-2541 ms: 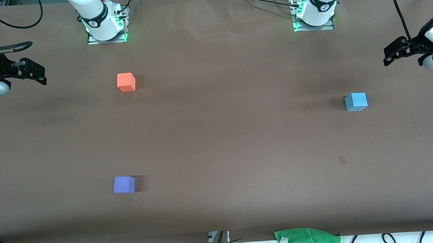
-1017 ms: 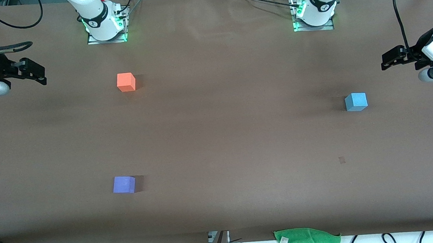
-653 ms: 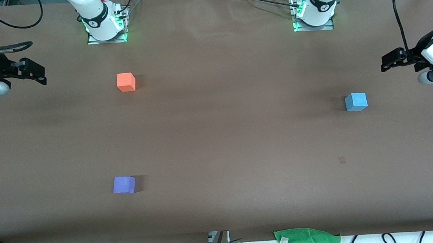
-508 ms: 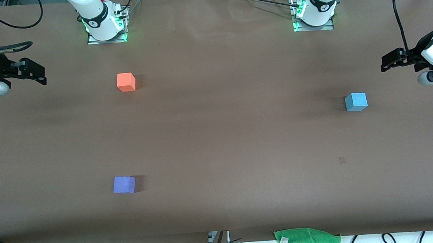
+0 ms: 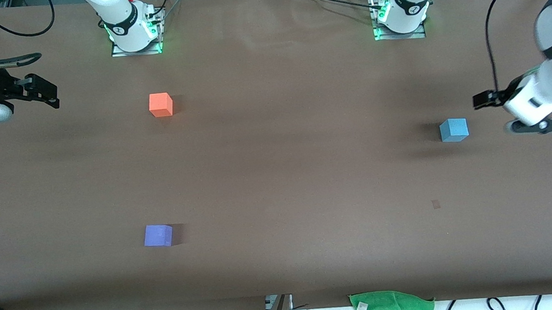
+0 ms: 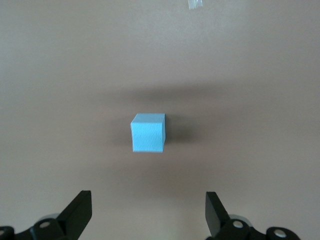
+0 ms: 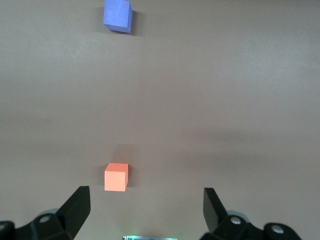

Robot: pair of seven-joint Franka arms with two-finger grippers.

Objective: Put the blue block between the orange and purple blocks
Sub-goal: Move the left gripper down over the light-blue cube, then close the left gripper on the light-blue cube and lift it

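Note:
The blue block [image 5: 453,130] sits on the brown table toward the left arm's end. In the left wrist view it [image 6: 148,132] lies ahead of the fingertips, apart from them. My left gripper [image 5: 484,100] [image 6: 148,204] is open and empty, over the table beside the blue block. The orange block [image 5: 160,104] [image 7: 116,177] lies toward the right arm's end. The purple block [image 5: 158,235] [image 7: 118,15] is nearer to the front camera than the orange one. My right gripper [image 5: 44,93] [image 7: 146,199] is open and empty; that arm waits at its end of the table.
A green cloth [image 5: 392,306] lies at the table's near edge. A small dark mark [image 5: 435,204] is on the table nearer to the camera than the blue block. The arm bases [image 5: 134,33] [image 5: 400,13] stand at the back edge.
My left arm has swung in from the table's end and its gripper has come closer to the blue block. The right arm and all three blocks have not moved.

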